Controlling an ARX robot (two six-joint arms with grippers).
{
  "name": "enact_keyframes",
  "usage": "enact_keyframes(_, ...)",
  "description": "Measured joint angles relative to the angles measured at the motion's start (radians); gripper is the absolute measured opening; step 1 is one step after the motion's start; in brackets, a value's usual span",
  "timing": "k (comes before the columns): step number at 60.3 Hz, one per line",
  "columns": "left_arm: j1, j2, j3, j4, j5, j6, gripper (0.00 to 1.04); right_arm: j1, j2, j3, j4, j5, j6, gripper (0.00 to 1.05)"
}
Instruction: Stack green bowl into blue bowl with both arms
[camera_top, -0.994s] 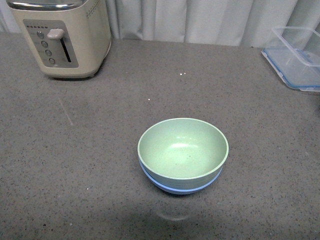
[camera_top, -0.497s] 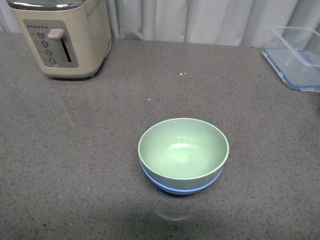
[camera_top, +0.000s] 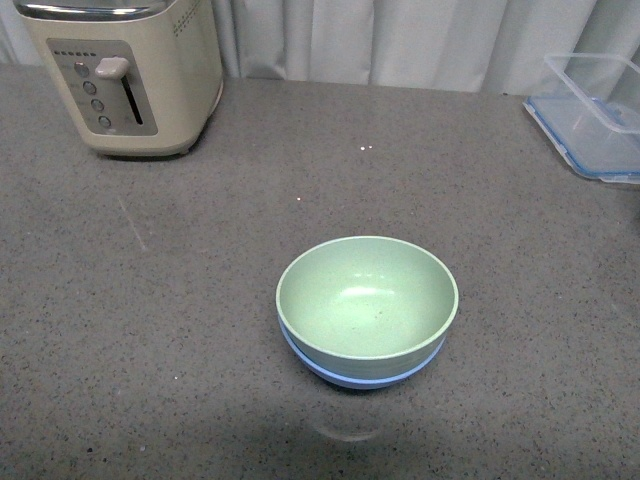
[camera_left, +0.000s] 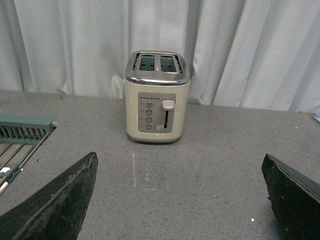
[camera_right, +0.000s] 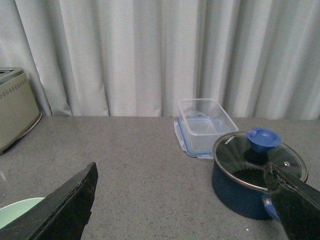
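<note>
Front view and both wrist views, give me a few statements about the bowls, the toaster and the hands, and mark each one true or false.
1. The green bowl sits nested inside the blue bowl. True.
2. The toaster stands beside the clear container. False: they are at opposite far corners of the counter, toaster far left, container far right.
3. The left hand is open and holds nothing. True.
4. The pot has no lid. False: a glass lid with a blue knob covers it.
5. The right hand is gripping the green bowl. False: it is open, with only the bowl's edge showing in a corner of its view.
</note>
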Motion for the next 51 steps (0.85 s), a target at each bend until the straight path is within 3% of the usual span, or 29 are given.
enact_keyframes(51,0.0,0.0,0.0,0.0,0.0,0.0,0.98,0.0,0.0,0.0,0.0,0.0,0.0,0.96)
